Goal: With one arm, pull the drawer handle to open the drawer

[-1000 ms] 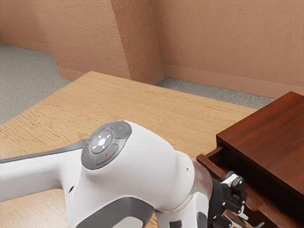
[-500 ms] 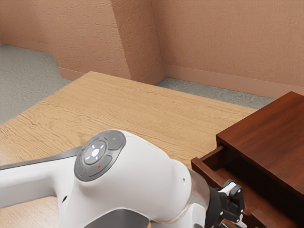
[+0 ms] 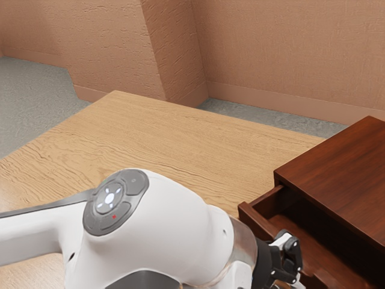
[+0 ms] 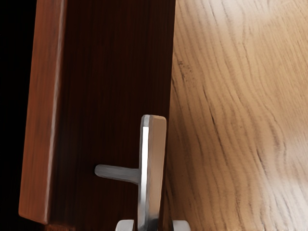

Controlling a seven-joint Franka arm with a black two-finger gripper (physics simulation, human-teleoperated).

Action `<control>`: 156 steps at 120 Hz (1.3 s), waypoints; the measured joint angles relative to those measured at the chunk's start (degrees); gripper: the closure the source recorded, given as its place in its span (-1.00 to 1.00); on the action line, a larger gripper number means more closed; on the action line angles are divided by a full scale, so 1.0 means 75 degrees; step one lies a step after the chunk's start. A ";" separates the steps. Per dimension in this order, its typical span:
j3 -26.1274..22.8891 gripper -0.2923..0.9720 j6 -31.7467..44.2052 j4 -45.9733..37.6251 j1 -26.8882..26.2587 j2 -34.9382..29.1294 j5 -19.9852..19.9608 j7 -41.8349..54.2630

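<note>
The dark reddish wooden drawer [image 3: 264, 220] stands further out of its dark wooden cabinet [image 3: 343, 174] than it did a second ago. Its front corner has slid toward 8 o'clock in the exterior view, and more of the hollow behind the front board is exposed. The white Franka arm [image 3: 162, 241] has drawn back the same way, with its black two-finger gripper [image 3: 284, 265] low at 5 o'clock against the drawer's front. The pincer is clamped on the drawer's handle.

From the wrist camera, the brushed-metal bar handle [image 4: 151, 168] sits between the fingertips, standing off the drawer front [image 4: 110, 96] on a short post.

The pull appears to be working. The drawer is partly open and the task looks well along, though how much travel remains is unclear.

The cabinet rests on a light oak-grain wooden table [image 3: 150, 138], which runs from the centre out to 9 o'clock. Beyond it lie grey speckled carpet [image 3: 30, 90] at 10 o'clock and terracotta textured walls [image 3: 271, 48] across 12 o'clock, with one jutting corner.
</note>
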 joint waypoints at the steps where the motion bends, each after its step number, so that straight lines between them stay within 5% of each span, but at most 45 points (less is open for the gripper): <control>1: 0.0000 0.55 -0.0001 -0.0008 0.0000 -0.0011 -0.0001 0.0000; 156: -0.0001 0.54 -0.0128 -0.0897 0.0000 -0.1232 -0.0239 -0.0088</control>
